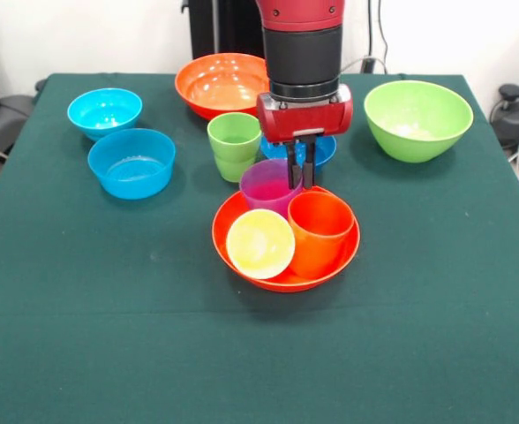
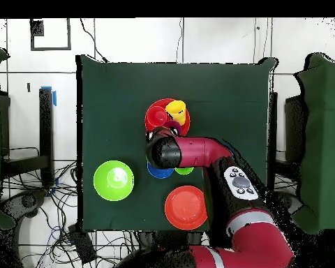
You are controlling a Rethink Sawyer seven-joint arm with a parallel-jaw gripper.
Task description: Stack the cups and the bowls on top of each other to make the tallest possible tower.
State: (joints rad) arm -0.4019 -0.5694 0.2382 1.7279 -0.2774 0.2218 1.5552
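Two light blue bowls (image 1: 118,137) show only frontally.

Arm vertical, gripper (image 1: 299,170) pointing down, fingers (image 1: 290,168) nearly closed.

gripper (image 1: 299,175): fingers close together, gripping purple cup (image 1: 269,185) rim | orange bowl (image 1: 282,274): holds purple, orange cup (image 1: 320,231), tipped yellow cup (image 1: 259,243) | green cup (image 1: 234,145): upright on worktop (image 1: 83,300) | light blue bowls (image 1: 131,162) (image 1: 104,110): left | lime bowl (image 1: 417,119): right
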